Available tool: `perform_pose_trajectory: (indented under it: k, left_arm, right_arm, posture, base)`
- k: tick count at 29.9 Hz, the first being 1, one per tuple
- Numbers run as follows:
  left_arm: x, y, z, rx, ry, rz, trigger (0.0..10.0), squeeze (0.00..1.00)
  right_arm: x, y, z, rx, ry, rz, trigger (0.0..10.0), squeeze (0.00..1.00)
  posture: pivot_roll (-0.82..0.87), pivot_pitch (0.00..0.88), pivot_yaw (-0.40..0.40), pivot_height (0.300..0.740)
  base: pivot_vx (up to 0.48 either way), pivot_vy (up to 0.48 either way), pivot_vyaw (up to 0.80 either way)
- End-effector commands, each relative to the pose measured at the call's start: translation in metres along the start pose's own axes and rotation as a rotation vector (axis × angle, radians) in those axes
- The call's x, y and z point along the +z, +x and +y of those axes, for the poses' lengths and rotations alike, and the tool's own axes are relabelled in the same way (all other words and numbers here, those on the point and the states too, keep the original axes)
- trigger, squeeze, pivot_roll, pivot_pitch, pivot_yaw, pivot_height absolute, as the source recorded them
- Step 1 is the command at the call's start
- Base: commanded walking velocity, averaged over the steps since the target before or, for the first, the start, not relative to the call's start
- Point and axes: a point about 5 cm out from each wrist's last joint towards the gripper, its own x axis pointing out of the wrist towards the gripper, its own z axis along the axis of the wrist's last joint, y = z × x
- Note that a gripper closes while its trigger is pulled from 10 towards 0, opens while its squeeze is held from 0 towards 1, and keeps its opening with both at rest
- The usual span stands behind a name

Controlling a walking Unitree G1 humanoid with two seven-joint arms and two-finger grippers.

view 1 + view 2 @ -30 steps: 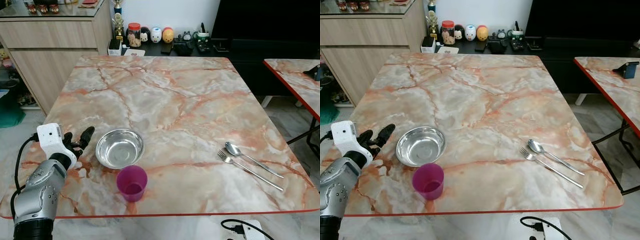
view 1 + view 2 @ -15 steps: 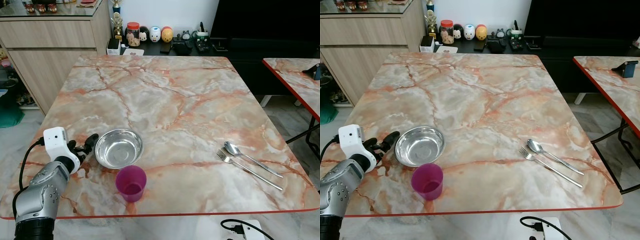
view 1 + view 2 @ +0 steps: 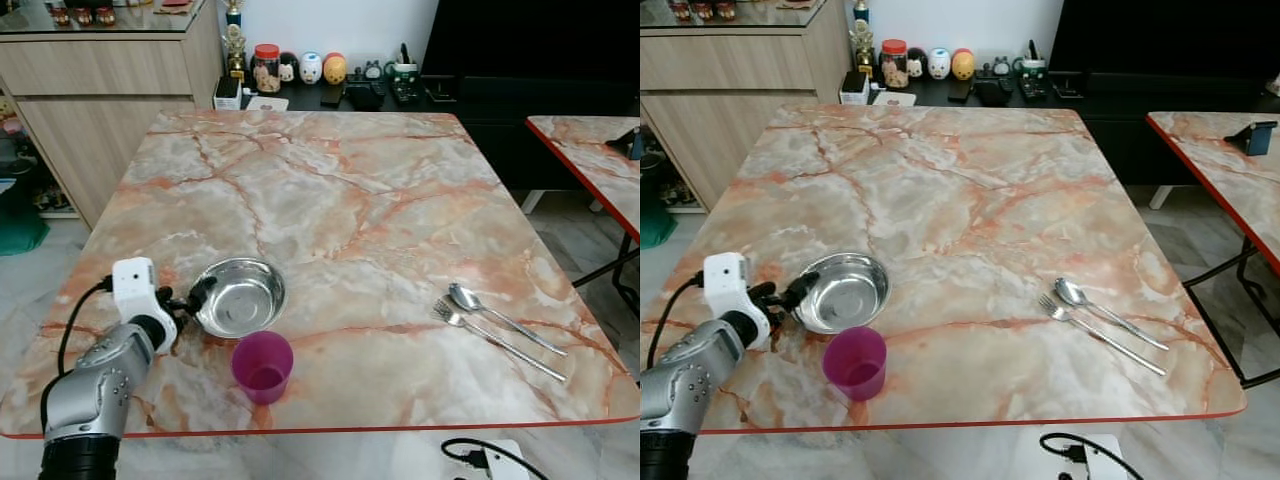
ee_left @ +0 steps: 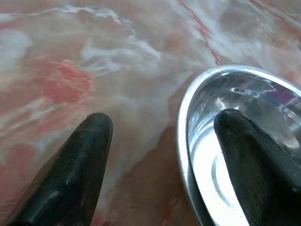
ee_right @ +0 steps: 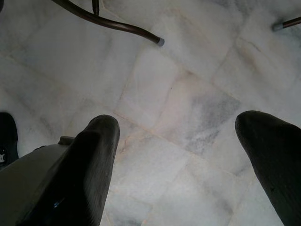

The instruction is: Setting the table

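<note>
A shiny steel bowl [image 3: 240, 297] sits on the marble table [image 3: 330, 190] near its front left. My left gripper [image 3: 192, 298] is open at the bowl's left rim: in the left wrist view one finger [image 4: 249, 160] is inside the steel bowl [image 4: 235, 155] and the other finger [image 4: 75, 169] is outside over the table. A purple cup [image 3: 263, 366] stands upright just in front of the bowl. A spoon [image 3: 500, 316] and a fork [image 3: 495, 338] lie side by side at the front right. My right gripper [image 5: 178, 155] hangs open above the floor.
A wooden sideboard [image 3: 100, 80] stands at the back left. A low dark shelf with jars and small figures [image 3: 310, 70] runs behind the table. A second marble table [image 3: 600, 170] is at the right. The white housing with a cable in front is part of my right arm.
My left gripper has moved right along the table until its fingers straddle the bowl's left rim. The bowl, cup, spoon and fork have stayed where they were.
</note>
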Motion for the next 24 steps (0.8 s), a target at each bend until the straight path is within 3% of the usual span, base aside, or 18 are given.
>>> perform_pose_trajectory:
  k: [1, 6, 16, 17, 18, 19, 20, 21, 24]
  left_arm:
    - [0.0026, 0.0012, -0.0053, -0.019, 0.031, 0.007, 10.0, 0.0]
    - [-0.0002, 0.0019, -0.0074, -0.033, 0.086, 0.042, 10.0, 0.0]
    - [-0.0029, 0.0032, -0.006, -0.011, 0.086, 0.054, 10.0, 0.0]
    - [-0.0036, 0.0032, -0.0058, -0.008, 0.086, 0.058, 8.3, 0.0]
    - [-0.0037, 0.0033, -0.0057, -0.007, 0.086, 0.059, 4.9, 0.0]
    - [-0.0037, 0.0032, -0.0056, -0.005, 0.087, 0.059, 3.7, 0.0]
    - [-0.0037, 0.0032, -0.0056, -0.004, 0.088, 0.06, 3.7, 0.0]
    - [-0.0037, 0.0032, -0.0054, -0.001, 0.087, 0.059, 0.7, 0.0]
    - [-0.0038, 0.0033, -0.0058, 0.0, 0.085, 0.056, 0.0, 0.0]
  right_arm:
    - [0.0, -0.0004, -0.0038, -0.008, -0.015, 0.006, 10.0, 0.0]
    - [0.0001, -0.0004, -0.0036, -0.006, -0.015, 0.006, 10.0, 0.0]
    - [0.0004, -0.0003, -0.0033, -0.005, -0.017, 0.005, 10.0, 0.0]
    - [0.0006, -0.0003, -0.0034, -0.005, -0.016, 0.005, 10.0, 0.0]
    - [0.0006, -0.0003, -0.0035, -0.005, -0.016, 0.005, 10.0, 0.0]
    - [0.0006, -0.0003, -0.0036, -0.005, -0.016, 0.005, 10.0, 0.0]
    - [0.0006, -0.0003, -0.0036, -0.004, -0.016, 0.005, 10.0, 0.0]
    - [0.0006, -0.0003, -0.0036, -0.004, -0.017, 0.006, 10.0, 0.0]
    - [0.0007, -0.0003, -0.0039, -0.003, -0.018, 0.006, 10.0, 0.0]
  posture:
    - [0.11, 0.0, -0.055, 0.74]
    - [0.11, 0.0, -0.054, 0.74]
    - [0.1, 0.0, -0.051, 0.74]
    - [0.1, 0.0, -0.053, 0.74]
    - [0.1, 0.0, -0.053, 0.74]
    - [0.1, 0.0, -0.053, 0.74]
    - [0.1, 0.0, -0.054, 0.74]
    - [0.1, 0.0, -0.055, 0.74]
    - [0.1, 0.0, -0.056, 0.74]
  base:
    - [0.0, 0.0, 0.0]
    - [0.0, 0.0, 0.0]
    - [0.0, 0.0, 0.0]
    - [0.0, 0.0, 0.0]
    - [0.0, 0.0, 0.0]
    - [0.0, 0.0, 0.0]
    - [0.0, 0.0, 0.0]
    - [0.0, 0.0, 0.0]
    - [0.0, 0.0, 0.0]
